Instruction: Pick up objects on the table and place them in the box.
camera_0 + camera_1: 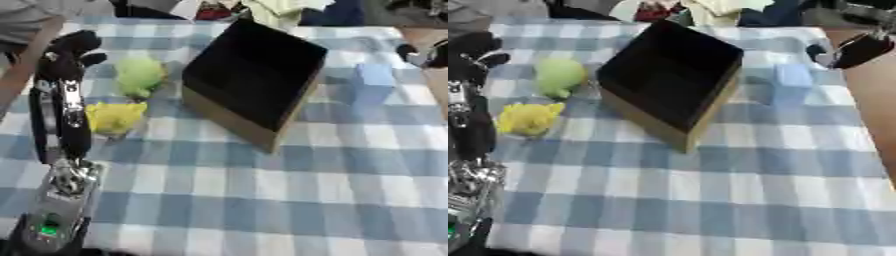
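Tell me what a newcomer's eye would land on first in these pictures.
First the big black box, sitting askew in the middle of the blue-and-white checked tablecloth with its dark inside showing. Next, two bright things to its left: a pale green toy and, nearer the camera, a yellow toy, with the robot's left hand raised beside them. A light blue block stands right of the box.

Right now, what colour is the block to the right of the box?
Light blue; the block shows best in the left eye view.
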Robot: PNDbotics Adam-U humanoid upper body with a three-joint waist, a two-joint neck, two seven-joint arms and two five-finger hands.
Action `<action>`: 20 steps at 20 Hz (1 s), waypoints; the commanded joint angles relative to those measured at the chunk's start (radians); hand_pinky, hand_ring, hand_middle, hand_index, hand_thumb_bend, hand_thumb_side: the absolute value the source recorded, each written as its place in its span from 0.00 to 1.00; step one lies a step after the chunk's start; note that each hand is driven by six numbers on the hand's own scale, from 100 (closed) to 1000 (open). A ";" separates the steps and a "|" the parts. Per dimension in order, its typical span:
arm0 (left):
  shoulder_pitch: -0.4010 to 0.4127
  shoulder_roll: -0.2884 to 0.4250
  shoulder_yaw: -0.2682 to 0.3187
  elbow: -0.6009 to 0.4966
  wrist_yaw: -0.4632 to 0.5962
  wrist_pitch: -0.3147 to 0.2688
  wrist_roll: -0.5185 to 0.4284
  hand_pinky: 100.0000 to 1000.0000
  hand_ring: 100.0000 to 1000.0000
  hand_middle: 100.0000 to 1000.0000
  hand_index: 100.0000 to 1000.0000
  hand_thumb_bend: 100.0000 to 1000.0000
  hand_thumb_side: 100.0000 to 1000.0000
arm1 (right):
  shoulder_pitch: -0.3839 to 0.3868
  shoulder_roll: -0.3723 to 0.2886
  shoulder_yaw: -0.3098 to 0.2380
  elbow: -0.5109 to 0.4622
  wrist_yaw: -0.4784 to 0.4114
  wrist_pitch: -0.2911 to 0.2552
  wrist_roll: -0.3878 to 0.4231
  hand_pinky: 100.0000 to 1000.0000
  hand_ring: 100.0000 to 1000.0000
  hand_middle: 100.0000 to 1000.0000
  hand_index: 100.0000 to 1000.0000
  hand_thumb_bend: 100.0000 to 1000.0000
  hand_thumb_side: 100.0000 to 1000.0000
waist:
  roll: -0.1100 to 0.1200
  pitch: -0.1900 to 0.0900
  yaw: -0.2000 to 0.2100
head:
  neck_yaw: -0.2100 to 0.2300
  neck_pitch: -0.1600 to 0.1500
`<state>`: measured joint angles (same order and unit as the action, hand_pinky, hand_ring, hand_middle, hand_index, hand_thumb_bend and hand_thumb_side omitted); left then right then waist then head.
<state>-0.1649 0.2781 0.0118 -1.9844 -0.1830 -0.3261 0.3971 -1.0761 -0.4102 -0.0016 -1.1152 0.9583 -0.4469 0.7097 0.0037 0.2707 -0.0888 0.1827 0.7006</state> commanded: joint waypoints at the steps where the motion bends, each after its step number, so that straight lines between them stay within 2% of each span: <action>1: 0.002 0.066 -0.013 -0.016 0.035 -0.005 -0.013 0.67 0.73 0.68 0.78 0.06 0.85 | -0.012 -0.015 -0.014 -0.037 -0.016 -0.037 0.040 0.96 1.00 0.95 0.99 0.02 0.16 | -0.001 -0.016 -0.003 | -0.014 0.019; 9: 0.027 0.140 -0.027 -0.016 0.138 -0.017 -0.049 0.67 0.74 0.70 0.82 0.07 0.88 | 0.004 -0.036 -0.017 -0.069 -0.040 -0.027 0.049 0.96 1.00 0.95 0.99 0.02 0.15 | 0.005 -0.008 -0.007 | -0.025 0.025; 20: 0.064 0.165 -0.038 -0.016 0.144 -0.029 -0.059 0.67 0.74 0.71 0.82 0.06 0.88 | -0.017 -0.042 0.009 -0.039 -0.037 -0.046 0.062 0.96 1.00 0.96 0.99 0.05 0.21 | 0.008 0.003 -0.009 | -0.028 0.020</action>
<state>-0.0994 0.4144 -0.0270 -1.9844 -0.0432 -0.3522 0.3365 -1.0666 -0.4209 0.0077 -1.1502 0.9220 -0.4368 0.7197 0.0105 0.2911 -0.0968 0.1559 0.7205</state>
